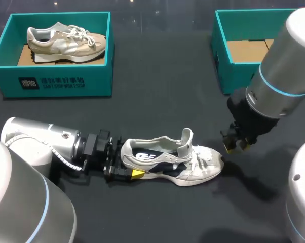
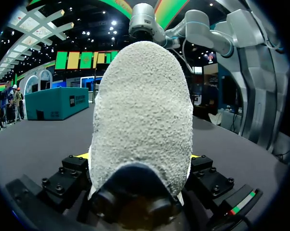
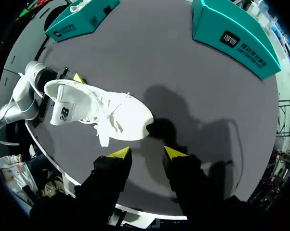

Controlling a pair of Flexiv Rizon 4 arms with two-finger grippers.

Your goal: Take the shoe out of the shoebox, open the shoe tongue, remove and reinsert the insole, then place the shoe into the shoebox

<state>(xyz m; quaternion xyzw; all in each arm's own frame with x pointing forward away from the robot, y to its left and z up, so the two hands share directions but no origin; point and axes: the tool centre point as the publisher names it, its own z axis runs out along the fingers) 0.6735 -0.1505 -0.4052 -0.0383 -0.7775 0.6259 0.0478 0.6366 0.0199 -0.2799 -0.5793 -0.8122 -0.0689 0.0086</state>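
While the left claw (image 1: 128, 165) is closed on the heel of the white shoe (image 1: 167, 162), the shoe lies on its sole on the tabletop (image 1: 162, 101), near centre, toe pointing right. In the left wrist view the heel fills the space between the fingers and touches both.

The right claw (image 1: 235, 147) hovers just beyond the toe, fingers apart, holding nothing. The tongue (image 1: 185, 142) stands upright; the dark insole (image 1: 147, 154) shows in the opening.

Two teal shoeboxes sit at the far edge. The left box (image 1: 61, 83) holds a beige shoe (image 1: 64, 41); the right box (image 1: 222, 61) shows only a cardboard floor. I judge the right box to be the white shoe's.

Risks:
- The shoe is held at the heel only, so a push at the toe could pivot it or slip the padded collar out of my grip.
- Loose laces (image 1: 198, 161) lie over the forefoot and could snag a finger going in.
- The tongue may flop back and cover the insole.

Markings: white print on both box fronts and on the insole; not transcribed.
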